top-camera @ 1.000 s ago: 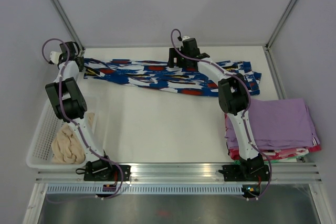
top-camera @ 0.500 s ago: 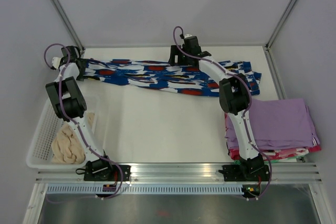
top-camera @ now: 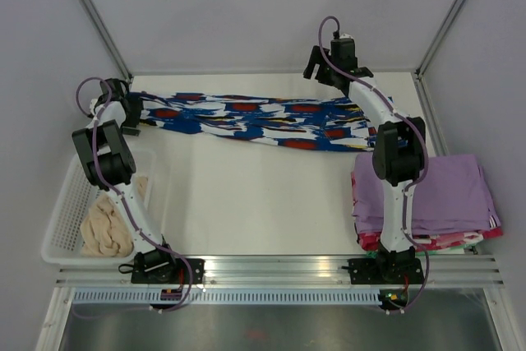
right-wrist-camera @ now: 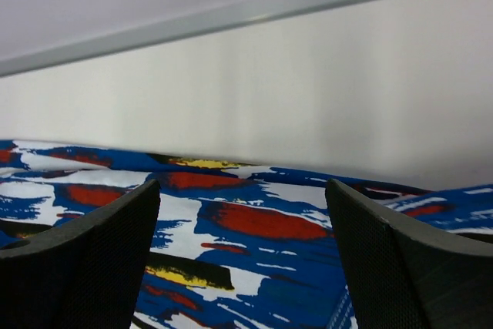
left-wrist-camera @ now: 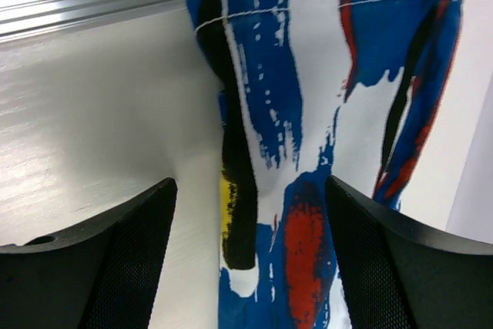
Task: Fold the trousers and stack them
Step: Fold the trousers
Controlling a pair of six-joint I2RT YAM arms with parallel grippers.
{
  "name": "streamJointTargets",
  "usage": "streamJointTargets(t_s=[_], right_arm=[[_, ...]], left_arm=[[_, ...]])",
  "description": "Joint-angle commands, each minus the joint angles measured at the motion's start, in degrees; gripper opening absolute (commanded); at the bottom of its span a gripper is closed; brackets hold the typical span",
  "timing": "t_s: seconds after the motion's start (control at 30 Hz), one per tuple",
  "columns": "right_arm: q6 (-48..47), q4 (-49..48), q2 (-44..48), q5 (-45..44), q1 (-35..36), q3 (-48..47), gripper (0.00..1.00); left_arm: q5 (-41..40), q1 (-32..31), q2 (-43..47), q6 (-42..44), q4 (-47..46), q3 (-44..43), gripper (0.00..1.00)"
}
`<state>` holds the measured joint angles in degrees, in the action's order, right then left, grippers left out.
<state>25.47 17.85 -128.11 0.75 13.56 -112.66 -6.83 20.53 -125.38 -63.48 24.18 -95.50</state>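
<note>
The trousers [top-camera: 263,121], in a blue, white and black print with red patches, lie stretched out flat across the back of the table. My left gripper [top-camera: 134,113] is at their left end. In the left wrist view it [left-wrist-camera: 250,260] stands open, its fingers [left-wrist-camera: 115,267] straddling a hemmed trouser leg [left-wrist-camera: 308,113] that lies on the table. My right gripper [top-camera: 316,67] hovers raised near the far edge of the trousers, right of the middle. In the right wrist view it [right-wrist-camera: 243,252] is open and empty above the print fabric [right-wrist-camera: 254,221].
A stack of folded lilac garments [top-camera: 427,191] sits at the right, over a pink-red one [top-camera: 481,236]. A white mesh basket [top-camera: 62,219] at the near left holds a cream fluffy bundle [top-camera: 107,228]. Walls close off the back and sides.
My left gripper has opened and let go of the trouser leg end. My right arm has risen and swung right, from the middle of the trousers. The right end of the trousers lies as before.
</note>
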Motion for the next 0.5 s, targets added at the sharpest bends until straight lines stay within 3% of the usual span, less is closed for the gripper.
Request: streamJointTargets(t_s=[0.0, 0.23, 0.33, 0.37, 0.47], right_arm=[[-1.48, -0.80, 7.70, -5.23, 0.50, 2.70, 0.95], [0.27, 0.26, 8.58, -5.50, 0.41, 4.38, 0.95], [1.15, 0.00, 7.97, -5.41, 0.41, 4.12, 0.95], [1.50, 0.08, 7.79, -5.41, 0.41, 3.94, 0.95], [1.60, 0.34, 7.27, -5.76, 0.41, 3.06, 0.95]], left_arm=[[1.47, 0.12, -0.12, -3.05, 1.74, 0.14, 0.83], [-1.34, 0.12, -3.11, -4.46, 0.25, -2.39, 0.79], [-1.78, 0.21, -5.21, -4.19, 0.42, -4.59, 0.73], [-1.61, 0.21, -5.75, -4.02, 0.25, -4.95, 0.68], [0.14, 0.21, -7.68, -3.58, -0.28, -6.27, 0.42]])
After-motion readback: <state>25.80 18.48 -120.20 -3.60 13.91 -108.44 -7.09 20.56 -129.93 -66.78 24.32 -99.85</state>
